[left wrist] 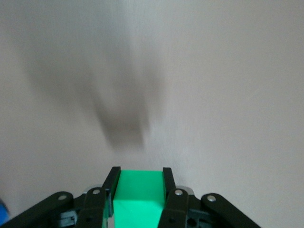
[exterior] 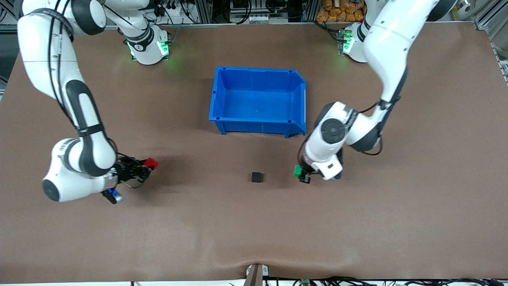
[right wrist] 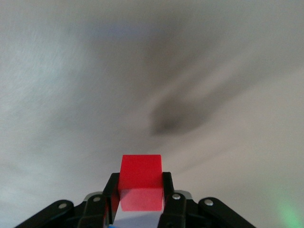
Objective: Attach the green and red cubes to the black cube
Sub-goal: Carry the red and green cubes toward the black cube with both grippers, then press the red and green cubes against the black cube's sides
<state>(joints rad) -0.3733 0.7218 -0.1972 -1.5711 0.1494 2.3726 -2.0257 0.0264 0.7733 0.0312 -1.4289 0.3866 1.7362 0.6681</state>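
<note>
The black cube [exterior: 257,177] sits on the brown table, nearer the front camera than the blue bin. My left gripper [exterior: 300,173] is shut on the green cube [exterior: 297,171], held beside the black cube toward the left arm's end; the green cube fills the jaws in the left wrist view [left wrist: 138,197]. My right gripper [exterior: 147,167] is shut on the red cube [exterior: 151,163], held over the table toward the right arm's end, well apart from the black cube; the red cube shows in the right wrist view [right wrist: 140,182]. The black cube does not show in either wrist view.
An empty blue bin [exterior: 222,103] stands in the middle of the table, farther from the front camera than the black cube. The left arm's wrist hangs beside the bin's corner.
</note>
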